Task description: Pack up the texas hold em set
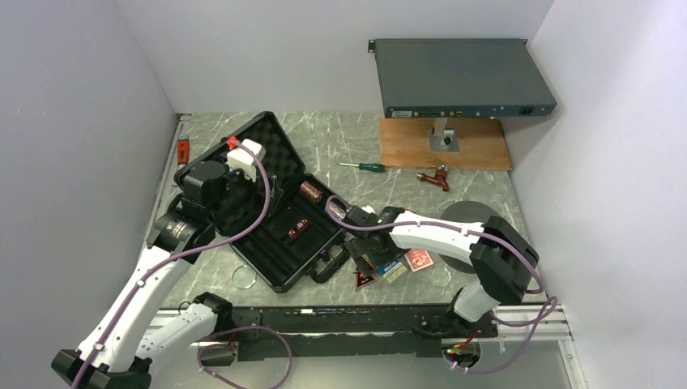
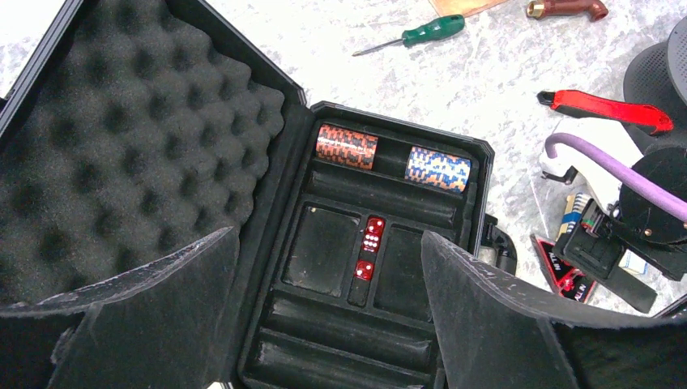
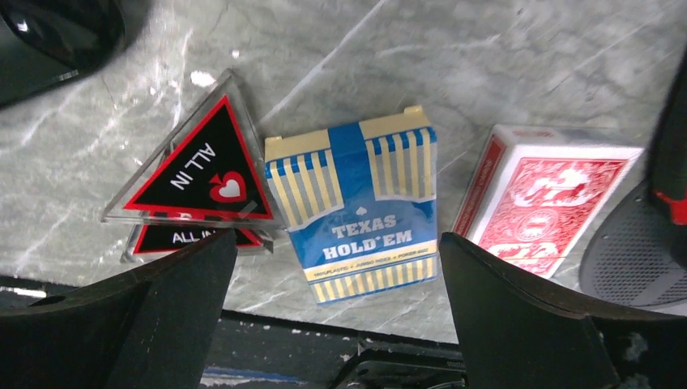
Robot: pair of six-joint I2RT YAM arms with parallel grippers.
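Right gripper [image 3: 336, 239] is held wide open directly above the blue Texas Hold'em deck [image 3: 356, 203], laid at the near edge of the worktop [image 3: 486, 65]. The deck's long axis is set across the closing line.

Open briefcase [image 1: 279, 243], left claw [image 1: 255, 198] above it, right claw [image 1: 374, 263] beside red deck [image 1: 419, 259]

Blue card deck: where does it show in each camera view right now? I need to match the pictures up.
Top external: blue card deck at lower centre, partly under the right claw.
Left wrist: the deck is at far right, only a striped sliver behind that claw.
Right wrist: the deck is at picture centre, face up.
Shared landmark: the ALL IN token, lying right beside the deck.
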